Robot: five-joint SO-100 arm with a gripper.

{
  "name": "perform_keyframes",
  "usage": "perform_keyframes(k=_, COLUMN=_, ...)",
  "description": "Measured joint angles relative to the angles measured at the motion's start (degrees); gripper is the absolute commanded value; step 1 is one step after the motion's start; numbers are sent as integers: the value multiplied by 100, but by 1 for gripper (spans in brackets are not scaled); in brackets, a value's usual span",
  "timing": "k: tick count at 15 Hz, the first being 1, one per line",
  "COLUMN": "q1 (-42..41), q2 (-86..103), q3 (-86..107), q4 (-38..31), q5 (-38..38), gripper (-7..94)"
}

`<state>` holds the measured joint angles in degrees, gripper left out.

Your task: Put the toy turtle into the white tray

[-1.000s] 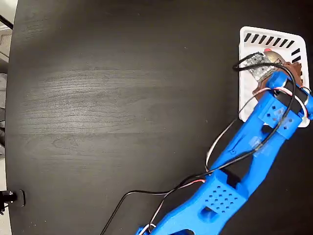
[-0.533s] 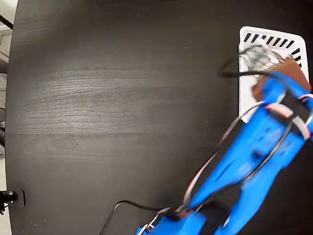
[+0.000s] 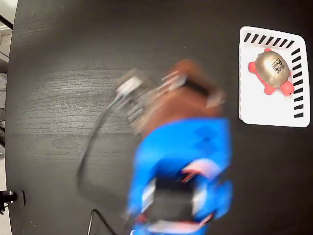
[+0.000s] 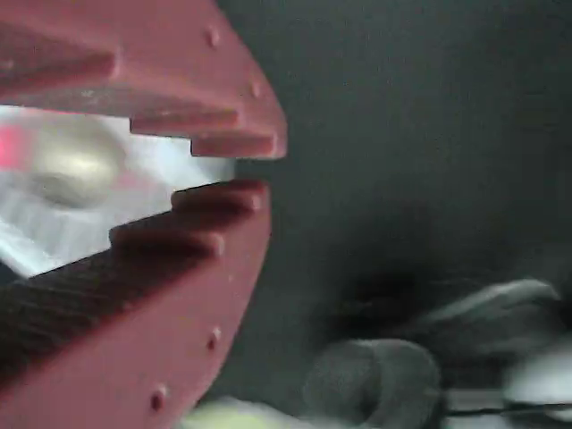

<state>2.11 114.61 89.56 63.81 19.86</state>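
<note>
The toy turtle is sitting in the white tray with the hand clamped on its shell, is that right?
Not quite. The toy turtle does sit in the white tray, but the hand is not on it. The fixed view shows the blurred hand off over the dark table, well to the left of the tray, with nothing between its fingers in the wrist view.

A dark, nearly black wood-grain counter (image 3: 73,98) fills almost the whole fixed view, with a soft pale sheen of light across its left half. Along the left edge a thin strip of lighter floor (image 3: 5,44) shows, with a small dark fitting (image 3: 11,198) low down.
</note>
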Motion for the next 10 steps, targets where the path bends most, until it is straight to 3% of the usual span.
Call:
perform_keyframes(k=5, q1=-554, q2=2303, q3=3577, q4=-1230, q5=-325, gripper=0)
perform_keyframes(k=10, q1=-422, q2=4729, q3=6504, q4=-1046, q5=-958, gripper=0)
